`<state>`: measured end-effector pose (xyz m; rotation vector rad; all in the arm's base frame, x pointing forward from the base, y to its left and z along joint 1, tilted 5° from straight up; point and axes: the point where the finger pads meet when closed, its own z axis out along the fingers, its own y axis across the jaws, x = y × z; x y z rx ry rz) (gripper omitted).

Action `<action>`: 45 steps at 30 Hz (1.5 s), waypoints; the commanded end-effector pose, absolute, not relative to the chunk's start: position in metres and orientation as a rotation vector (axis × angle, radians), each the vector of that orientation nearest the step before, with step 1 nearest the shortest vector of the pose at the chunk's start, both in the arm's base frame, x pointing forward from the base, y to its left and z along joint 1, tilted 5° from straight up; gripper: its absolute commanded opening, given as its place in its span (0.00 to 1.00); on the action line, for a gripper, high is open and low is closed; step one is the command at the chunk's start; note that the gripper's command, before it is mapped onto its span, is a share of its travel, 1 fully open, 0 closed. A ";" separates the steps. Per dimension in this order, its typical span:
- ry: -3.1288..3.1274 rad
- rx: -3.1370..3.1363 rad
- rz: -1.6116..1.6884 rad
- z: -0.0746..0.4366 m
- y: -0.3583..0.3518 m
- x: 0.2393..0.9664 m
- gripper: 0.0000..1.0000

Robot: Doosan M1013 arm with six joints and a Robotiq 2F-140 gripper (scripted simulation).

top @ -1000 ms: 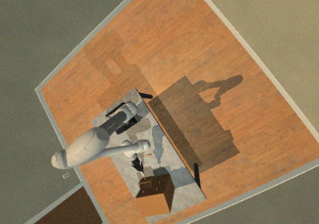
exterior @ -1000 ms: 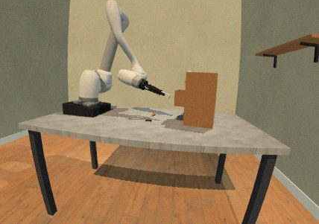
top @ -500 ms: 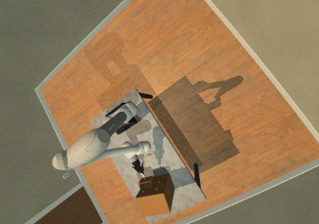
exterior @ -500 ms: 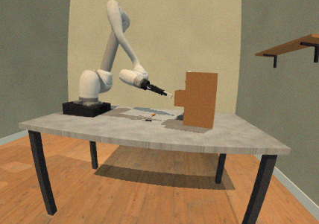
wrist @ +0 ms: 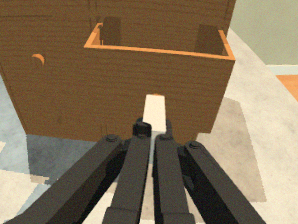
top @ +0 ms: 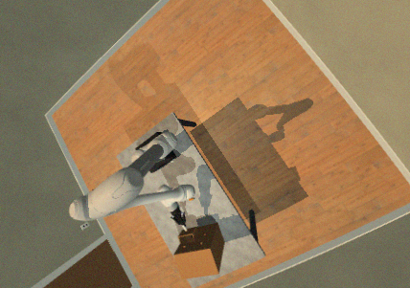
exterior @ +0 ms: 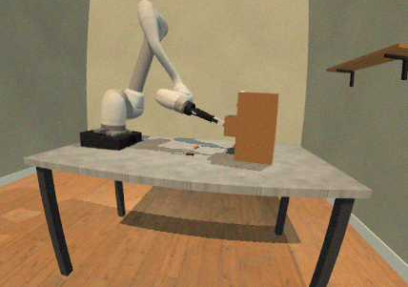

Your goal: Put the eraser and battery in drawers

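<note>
The chest (top: 197, 263) (exterior: 257, 128) (wrist: 55, 95) stands upright on the table. Its right middle drawer (exterior: 230, 126) (wrist: 165, 70) sticks well out and looks level; the part of its inside that shows holds nothing I can make out, and its floor is hidden. The left middle drawer's knob (wrist: 38, 59) sits on a front that looks pushed in. My gripper (top: 185, 227) (exterior: 220, 122) (wrist: 154, 109) is slightly open, its pale tip at the right drawer's front and covering most of its knob. Contact is unclear. I cannot make out the eraser or the battery for certain.
On the table (exterior: 119, 163) a small orange thing (exterior: 196, 147) and a small dark thing (exterior: 190, 153) lie between the arm's base (exterior: 111, 140) and the chest. A wall shelf (exterior: 369, 57) is beyond the table at the right.
</note>
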<state>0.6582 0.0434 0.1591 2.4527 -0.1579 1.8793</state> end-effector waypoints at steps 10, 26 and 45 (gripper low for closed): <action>-0.160 2.456 1.875 0.160 0.040 0.681 0.00; -0.160 2.456 1.875 0.161 0.037 0.703 0.00; -0.160 2.456 1.875 0.163 0.036 0.717 0.00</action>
